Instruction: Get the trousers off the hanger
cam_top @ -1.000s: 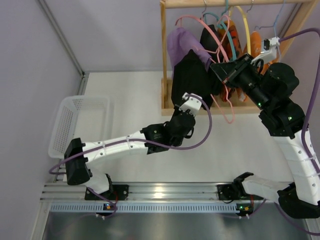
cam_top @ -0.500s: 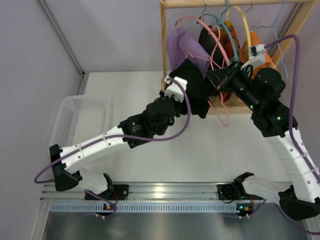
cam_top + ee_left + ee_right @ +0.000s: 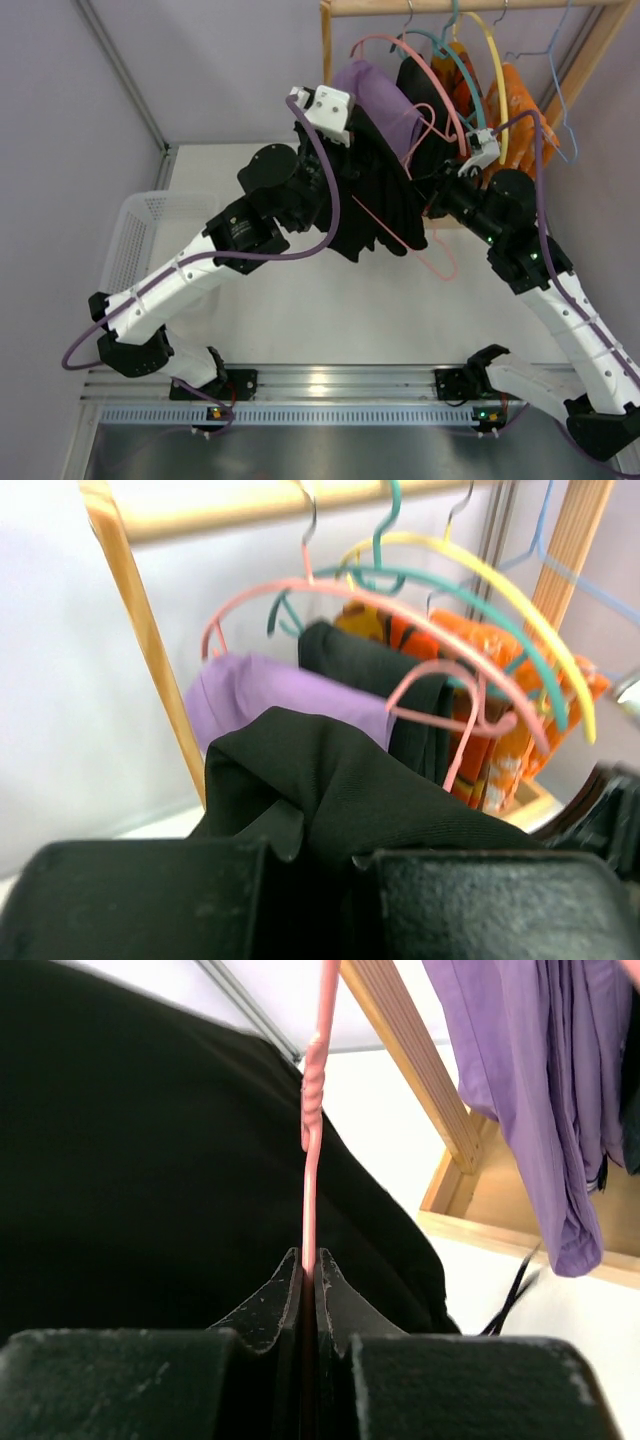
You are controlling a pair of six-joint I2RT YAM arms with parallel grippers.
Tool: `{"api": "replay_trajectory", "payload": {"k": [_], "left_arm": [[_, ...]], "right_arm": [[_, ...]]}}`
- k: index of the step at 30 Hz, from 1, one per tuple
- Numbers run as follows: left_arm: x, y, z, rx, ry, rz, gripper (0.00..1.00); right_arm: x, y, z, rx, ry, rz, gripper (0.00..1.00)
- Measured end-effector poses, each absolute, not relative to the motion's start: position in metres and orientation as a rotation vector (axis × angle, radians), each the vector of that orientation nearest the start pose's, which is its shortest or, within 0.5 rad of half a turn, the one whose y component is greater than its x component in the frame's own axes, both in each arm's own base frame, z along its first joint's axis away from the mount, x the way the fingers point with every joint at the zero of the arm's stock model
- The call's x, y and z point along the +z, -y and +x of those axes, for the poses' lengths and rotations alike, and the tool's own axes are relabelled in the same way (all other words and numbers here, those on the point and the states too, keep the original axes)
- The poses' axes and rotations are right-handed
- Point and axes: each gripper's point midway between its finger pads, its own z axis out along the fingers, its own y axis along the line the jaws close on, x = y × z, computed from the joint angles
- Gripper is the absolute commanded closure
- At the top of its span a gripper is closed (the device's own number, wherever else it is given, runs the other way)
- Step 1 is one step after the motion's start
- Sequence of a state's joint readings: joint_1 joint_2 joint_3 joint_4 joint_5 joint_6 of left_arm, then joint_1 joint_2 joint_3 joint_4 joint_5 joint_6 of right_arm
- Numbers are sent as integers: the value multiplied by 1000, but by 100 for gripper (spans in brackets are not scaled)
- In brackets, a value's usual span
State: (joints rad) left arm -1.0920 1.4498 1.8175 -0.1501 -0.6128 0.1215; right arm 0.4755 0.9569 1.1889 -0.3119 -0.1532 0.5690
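Note:
The black trousers (image 3: 375, 205) hang bunched in front of the rack, with the pink hanger (image 3: 425, 248) poking out below them. My left gripper (image 3: 345, 160) is raised high and shut on a fold of the trousers (image 3: 350, 790); its fingertips (image 3: 270, 845) pinch the cloth. My right gripper (image 3: 437, 197) is to the right of the trousers, shut on the thin pink hanger wire (image 3: 311, 1150), with the trousers (image 3: 130, 1170) filling the left of its view. The hanger's far end is hidden by cloth.
The wooden rack (image 3: 327, 100) holds a purple garment (image 3: 375, 90), a second black garment (image 3: 380, 675), orange clothes (image 3: 515, 95) and pink, teal and yellow hangers (image 3: 480, 575). A white basket (image 3: 150, 240) sits at the table's left. The rack's base (image 3: 500, 1200) lies just beyond my right gripper.
My left arm has swung up and back toward the rack, lifting the black trousers. My right gripper has moved left and down a little with the pink hanger.

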Motion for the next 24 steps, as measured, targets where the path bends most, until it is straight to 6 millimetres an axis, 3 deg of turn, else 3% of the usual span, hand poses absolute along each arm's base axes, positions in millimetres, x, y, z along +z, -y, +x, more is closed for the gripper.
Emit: {"api": "replay_trajectory", "payload": {"k": [8,12,16,19,22,24], "left_arm": [[577,297,284,-323,-1214,281,100],[600,267,301,-239,-1177,213,100],[623,225,316,-160,-1131,113,100],[634,181,324,-80,-1117,22,100],[637,130,329,18,-1109,-70,100],[634,86,325,101,-1103,-145,100]], "right_arm": [[341,-198,280,854,-1806,-87,100],[315,-197,281,822,-1858,-106,100],[290,-194,280,773,-1908,-137,100],[285,-192,281,748,-1915,-157,100],[282,-190,280,726,-1922,-185,100],[277,-189,278,711,-1936,-199,100]]}}
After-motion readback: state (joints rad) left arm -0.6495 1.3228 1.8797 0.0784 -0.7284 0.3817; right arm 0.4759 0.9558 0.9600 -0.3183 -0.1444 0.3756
